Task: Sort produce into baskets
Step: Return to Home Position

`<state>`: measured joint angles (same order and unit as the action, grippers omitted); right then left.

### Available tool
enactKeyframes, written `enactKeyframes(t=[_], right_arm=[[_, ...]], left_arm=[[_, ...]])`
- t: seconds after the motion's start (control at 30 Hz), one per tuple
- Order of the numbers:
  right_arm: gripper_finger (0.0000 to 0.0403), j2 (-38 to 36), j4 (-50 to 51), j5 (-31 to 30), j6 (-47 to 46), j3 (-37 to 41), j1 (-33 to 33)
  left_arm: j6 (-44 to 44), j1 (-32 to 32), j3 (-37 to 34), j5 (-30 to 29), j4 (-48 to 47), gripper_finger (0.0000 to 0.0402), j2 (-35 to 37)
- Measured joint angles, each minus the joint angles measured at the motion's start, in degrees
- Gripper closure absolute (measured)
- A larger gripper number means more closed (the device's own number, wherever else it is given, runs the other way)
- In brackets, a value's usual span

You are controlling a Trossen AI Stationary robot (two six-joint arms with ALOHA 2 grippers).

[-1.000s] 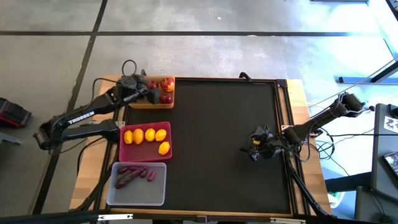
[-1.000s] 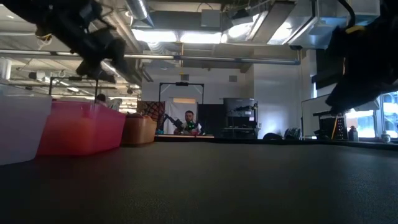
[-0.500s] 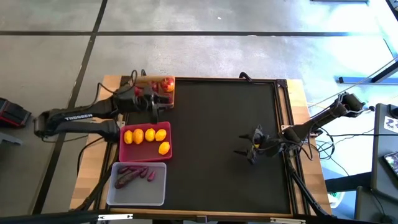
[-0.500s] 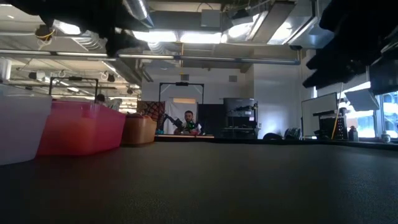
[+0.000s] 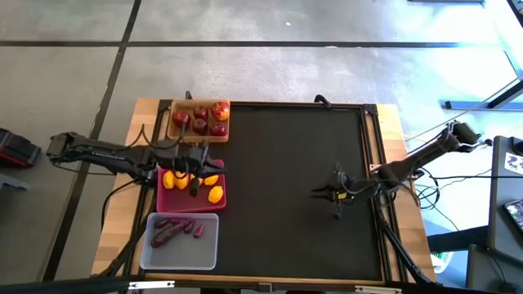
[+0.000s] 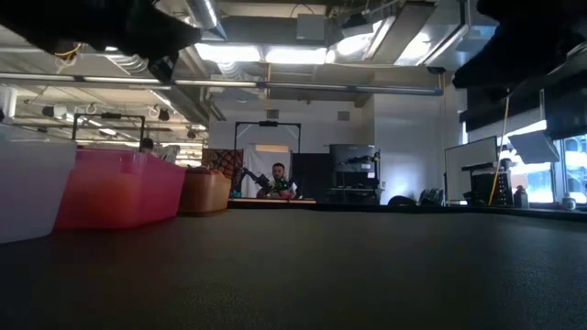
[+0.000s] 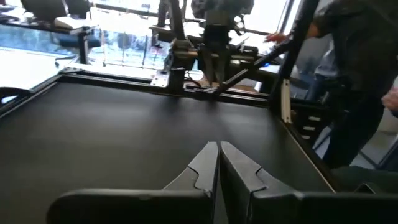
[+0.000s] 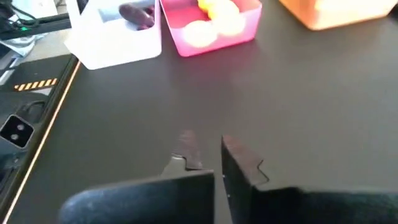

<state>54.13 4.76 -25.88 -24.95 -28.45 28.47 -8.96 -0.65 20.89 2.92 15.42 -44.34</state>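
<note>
High view shows apples (image 5: 200, 122) in the tan tray (image 5: 198, 139), lemons (image 5: 215, 194) in the pink tray (image 5: 188, 207), eggplants (image 5: 172, 231) in the clear tray (image 5: 180, 255); sorting looks done, my left gripper (image 5: 194, 181) clenched empty, right gripper (image 5: 333, 194) slightly parted.

— How are the arms looking?
— Left arm (image 5: 106, 153) and right arm (image 5: 417, 159) are showing slim black links, black cables (image 5: 423, 194) looping by the right.
— The grippers?
— Left gripper (image 7: 217, 146) and right gripper (image 8: 204, 142) are showing flat dark-grey notched fingers.
</note>
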Motion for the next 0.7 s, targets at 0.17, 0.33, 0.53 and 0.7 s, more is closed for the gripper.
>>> enactKeyframes(t=[0.17,0.33,0.53,0.7], right_arm=[[0.0373,-6.8,3.3,0.0,3.7,0.0,0.0],[0.0368,-12.6,3.7,2.0,9.1,0.0,0.0],[0.0397,-18.5,5.8,3.1,12.4,0.0,0.0],[0.0397,-25.7,2.5,3.8,14.9,4.1,0.0]], left_arm=[[0.6,-0.4,-3.9,-0.2,5.2,0.0392,0.8],[2.4,-0.3,-5.4,-0.2,6.8,0.0400,2.1],[3.3,-0.3,-5.5,-0.2,6.7,0.0395,2.3],[2.6,-0.3,-5.5,-0.2,6.3,0.0400,2.3]])
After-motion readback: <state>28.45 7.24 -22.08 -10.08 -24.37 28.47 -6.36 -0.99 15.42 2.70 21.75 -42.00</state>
